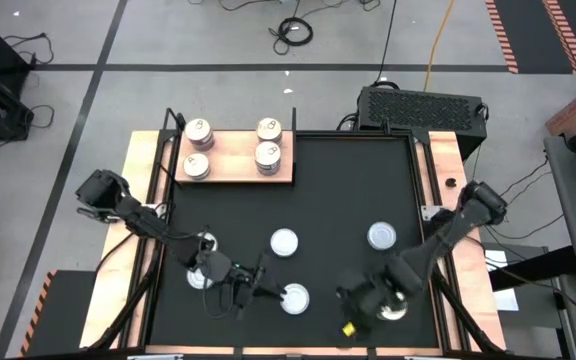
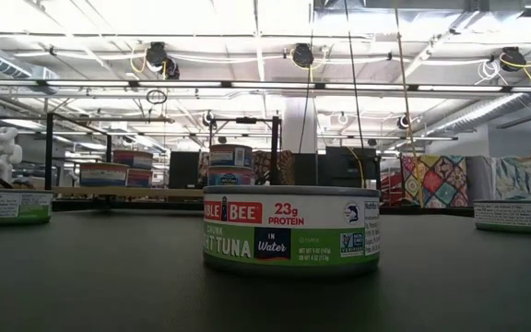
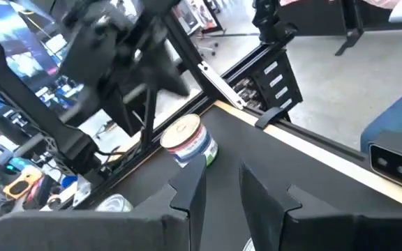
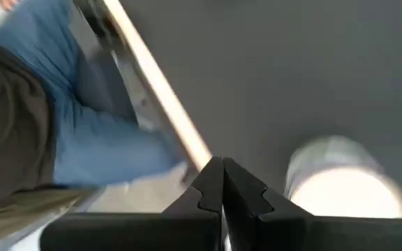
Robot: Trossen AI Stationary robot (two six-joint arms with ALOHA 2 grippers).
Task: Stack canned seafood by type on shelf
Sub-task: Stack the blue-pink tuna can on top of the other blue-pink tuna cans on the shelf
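The shelf [image 1: 233, 160], a light wooden board at the mat's far left, carries several upright tins [image 1: 268, 155], which the low view shows far off [image 2: 231, 164]. More tins stand on the black mat [image 1: 284, 242] [image 1: 382, 236]. My left gripper [image 1: 266, 287] [image 3: 222, 192] is open near the near edge, just left of a silver-lidded tin [image 1: 294, 297]. My right gripper [image 1: 356, 308] [image 4: 222, 188] is shut and low beside another tin [image 1: 395, 306] [image 4: 344, 192], at the near right. A green-labelled tuna tin [image 2: 291, 231] fills the low view.
Another tin [image 1: 200, 276] sits partly under my left arm. The left wrist view shows a gold-lidded tin [image 3: 190, 143] ahead with my right arm behind it. A person's jeans-clad legs [image 4: 82, 139] stand past the table's edge. Metal frame rails border the mat [image 1: 423, 180].
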